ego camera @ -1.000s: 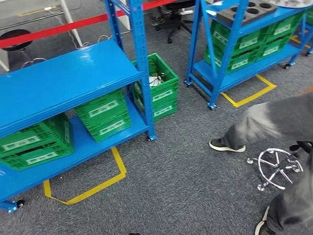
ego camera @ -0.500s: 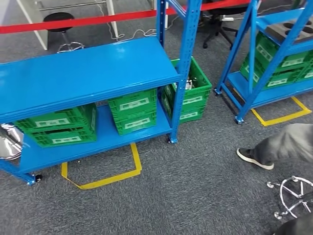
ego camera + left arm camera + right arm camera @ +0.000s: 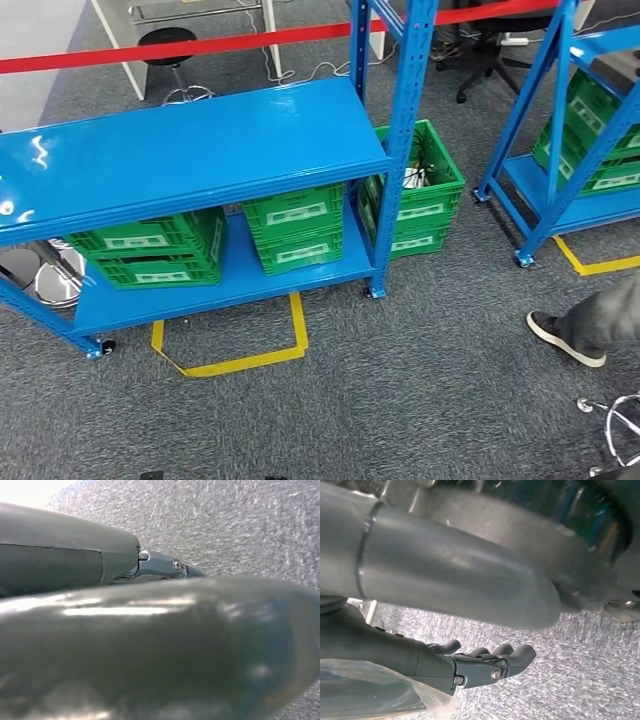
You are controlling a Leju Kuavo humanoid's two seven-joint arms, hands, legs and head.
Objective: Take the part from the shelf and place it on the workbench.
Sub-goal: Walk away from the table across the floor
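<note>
A blue two-level shelf (image 3: 189, 150) stands ahead of me in the head view, its upper board glossy and bare. Two stacks of green crates (image 3: 151, 250) (image 3: 298, 228) sit on its lower board. A third stack of green crates (image 3: 423, 205) stands on the floor by the right post; it holds pale and dark items too small to name. My left hand (image 3: 113, 565) hangs over grey carpet, and a blurred grey bulk close to the lens hides most of its fingers. My right hand (image 3: 471, 665) also hangs above the carpet, its dark fingers (image 3: 508, 656) stretched out and holding nothing.
A second blue shelf (image 3: 558, 150) with green crates stands at the right. A person's shoe and trouser leg (image 3: 573, 335) reach in from the right edge, beside a chrome chair base (image 3: 623, 430). Yellow floor tape (image 3: 241, 355) marks the shelf's bay. A red barrier tape (image 3: 226, 42) runs behind.
The camera has turned left: the shelf now sits nearer the middle of the picture, and the second shelf and the person's leg have slid toward the right edge.
</note>
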